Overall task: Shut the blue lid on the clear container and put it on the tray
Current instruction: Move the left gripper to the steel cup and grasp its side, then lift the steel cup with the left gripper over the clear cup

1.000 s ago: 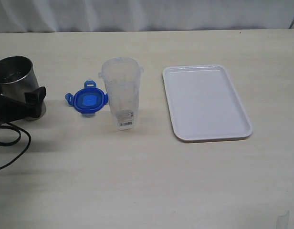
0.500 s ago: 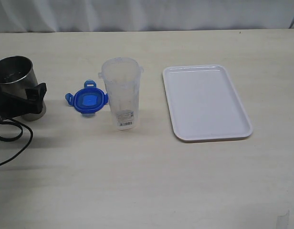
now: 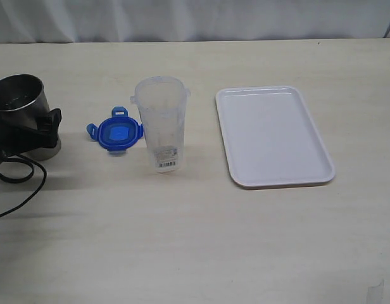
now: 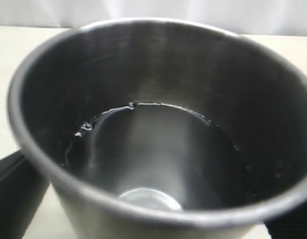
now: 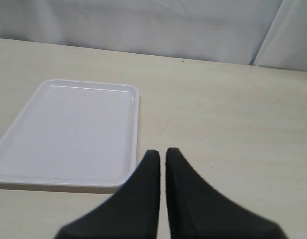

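Observation:
The clear container [image 3: 160, 130] stands upright and uncovered in the middle of the table, barcode label near its base. Just to its left the blue lid [image 3: 119, 135] lies flat on the table, touching or nearly touching it. Right of the container lies the bare white tray [image 3: 274, 136], also in the right wrist view [image 5: 69, 132]. My left gripper [image 3: 30, 136] is open at the far left, its black fingers [image 4: 11, 196] on either side of a steel cup [image 3: 19, 104]. My right gripper [image 5: 162, 152] is shut on nothing, hovering beside the tray's corner; the exterior view does not show it.
The steel cup [image 4: 153, 129] fills the left wrist view and hides the lid and container there. A black cable [image 3: 21, 180] loops on the table at the left edge. A pale curtain hangs behind the table's far edge.
The left gripper's finger has crept slightly up along the steel cup and the cable loop has shifted. The cup, lid, container and tray have stayed put.

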`<state>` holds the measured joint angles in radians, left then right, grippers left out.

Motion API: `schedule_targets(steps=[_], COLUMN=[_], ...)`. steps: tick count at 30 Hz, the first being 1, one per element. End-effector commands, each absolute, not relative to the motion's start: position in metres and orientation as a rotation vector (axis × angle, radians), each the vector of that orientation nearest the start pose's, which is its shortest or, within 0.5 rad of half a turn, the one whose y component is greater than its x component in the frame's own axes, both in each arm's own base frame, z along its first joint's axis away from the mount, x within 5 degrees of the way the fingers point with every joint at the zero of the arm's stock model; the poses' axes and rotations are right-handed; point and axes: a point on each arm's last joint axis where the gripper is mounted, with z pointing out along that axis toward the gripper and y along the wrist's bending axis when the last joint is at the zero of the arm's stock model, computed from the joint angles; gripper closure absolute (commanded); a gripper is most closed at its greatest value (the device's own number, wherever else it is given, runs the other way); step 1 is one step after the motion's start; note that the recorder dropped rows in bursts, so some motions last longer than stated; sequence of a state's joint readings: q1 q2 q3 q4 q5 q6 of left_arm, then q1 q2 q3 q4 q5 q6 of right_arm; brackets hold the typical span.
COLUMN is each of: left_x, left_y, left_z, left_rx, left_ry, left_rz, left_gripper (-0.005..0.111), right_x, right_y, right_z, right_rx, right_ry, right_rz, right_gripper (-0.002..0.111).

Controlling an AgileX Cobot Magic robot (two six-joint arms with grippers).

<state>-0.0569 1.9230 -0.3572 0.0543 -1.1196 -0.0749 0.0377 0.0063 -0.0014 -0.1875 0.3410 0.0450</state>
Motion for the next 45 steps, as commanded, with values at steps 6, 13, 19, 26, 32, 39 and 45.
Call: schedule_targets(steps=[6,13,19,26,32,39,45], left_x=[0.266,0.266,0.266,0.266,0.266,0.264,0.263], left_y=[-0.019,-0.019,-0.019,-0.019,-0.019,-0.024,-0.03], left_z=[0.098,0.098,0.098,0.098,0.098,0.096,0.096], left_rx=[0.028,0.028,0.028,0.026,0.024,0.096,0.165], left_ry=[1.889,1.889,1.891,1.891,1.894,1.915,1.91], left_rz=[-0.122,-0.122,-0.121,-0.123,-0.124,-0.163,-0.205], left_gripper=[0.004,0.004,0.004,0.004,0.018,0.083,0.107], right_x=[0.054,0.054,0.054,0.054,0.054,0.054,0.054], right_y=[-0.004,-0.004,-0.004,-0.004,-0.004,-0.004,-0.004], right_z=[0.183,0.183,0.183,0.183,0.183,0.183,0.183], right_rx=[-0.111,-0.111,-0.111,-0.111,-0.111,-0.111,-0.111], right_ry=[1.819,1.819,1.819,1.819,1.819,1.819,1.819], right_rz=[-0.13,-0.13,-0.13,-0.13,-0.13,-0.13,-0.13], right_gripper=[0.104,0.104,0.104,0.104,0.104,0.104,0.104])
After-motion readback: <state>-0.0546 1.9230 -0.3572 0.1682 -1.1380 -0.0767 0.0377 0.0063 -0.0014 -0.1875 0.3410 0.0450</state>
